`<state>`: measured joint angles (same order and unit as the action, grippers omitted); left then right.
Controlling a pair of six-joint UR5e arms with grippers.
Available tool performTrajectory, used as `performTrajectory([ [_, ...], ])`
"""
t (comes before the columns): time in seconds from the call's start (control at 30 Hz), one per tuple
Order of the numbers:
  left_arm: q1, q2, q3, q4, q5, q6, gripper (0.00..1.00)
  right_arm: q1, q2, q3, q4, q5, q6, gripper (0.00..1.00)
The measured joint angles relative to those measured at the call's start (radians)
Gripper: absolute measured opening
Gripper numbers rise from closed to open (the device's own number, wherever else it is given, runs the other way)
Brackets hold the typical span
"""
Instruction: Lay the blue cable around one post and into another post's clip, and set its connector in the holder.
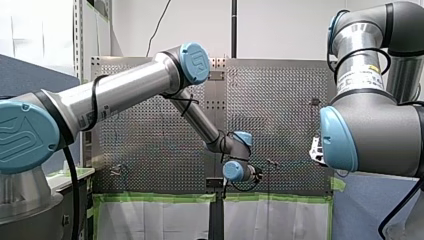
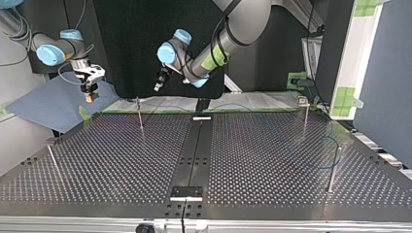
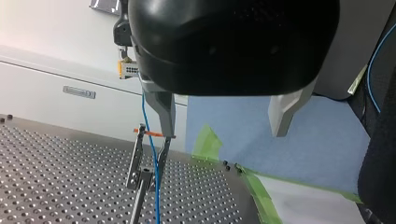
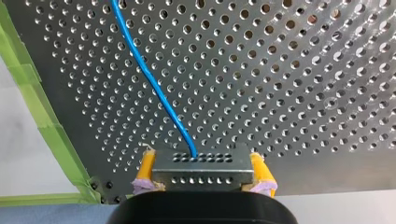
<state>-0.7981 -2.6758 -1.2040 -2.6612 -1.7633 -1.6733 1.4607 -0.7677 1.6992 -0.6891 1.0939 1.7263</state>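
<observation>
While aloft, my right gripper (image 2: 89,95) downward (connector (image 4: 201,170) within).

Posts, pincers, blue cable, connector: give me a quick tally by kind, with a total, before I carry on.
Posts: 4
Pincers: 2, my left pincer and my right pincer
Blue cable: 1
Connector: 1
Total: 8
</observation>
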Motion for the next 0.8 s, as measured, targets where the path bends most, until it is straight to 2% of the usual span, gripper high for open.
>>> performTrajectory([
  [0.2, 0.004, 0.000, 0.000, -0.002, -0.003, 0.001, 1.00, 0.001, 0.000, 0.000, 0.000, 0.000, -0.001, 0.00],
  [0.33, 0.003, 0.009, -0.012, -0.002, -0.021, 0.020, 1.00, 0.002, 0.000, 0.000, 0.000, 0.000, -0.002, 0.00],
  [0.5, -0.004, 0.044, -0.049, 0.027, -0.044, 0.052, 1.00, 0.002, 0.000, 0.000, -0.001, 0.001, -0.002, 0.00],
  [0.8, -0.017, 0.116, -0.122, 0.099, -0.113, 0.057, 1.00, 0.001, 0.000, 0.000, -0.003, 0.000, 0.002, 0.00],
])
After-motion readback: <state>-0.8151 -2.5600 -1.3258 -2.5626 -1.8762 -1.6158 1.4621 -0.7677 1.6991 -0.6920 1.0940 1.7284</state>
